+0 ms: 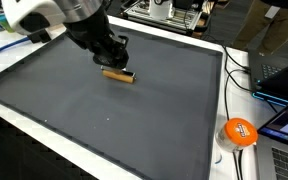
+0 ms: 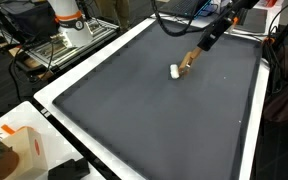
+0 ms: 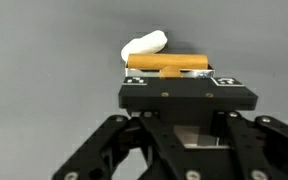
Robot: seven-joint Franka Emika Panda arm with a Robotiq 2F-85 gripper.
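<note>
A dark grey mat (image 1: 104, 125) covers nearly the whole table (image 1: 220, 110), leaving 1 white border along its edges; cluttered desks and cables ring it. Wide open mat stretches from the gripper (image 1: 117, 68) toward the near edge. The gripper hangs well above the mat by the far edge, clenched on a wooden roller (image 3: 167, 64). 1 white lump (image 3: 144, 44) sits at the roller's end. An orange-lidded jar stands on the border, its print too small to read.

No text we can read, white label on the orange disc (image 1: 240, 131) too small for us, red mark on the pale box (image 2: 19, 150) blurred, wooden roller (image 3: 167, 64) showing us no lettering.
</note>
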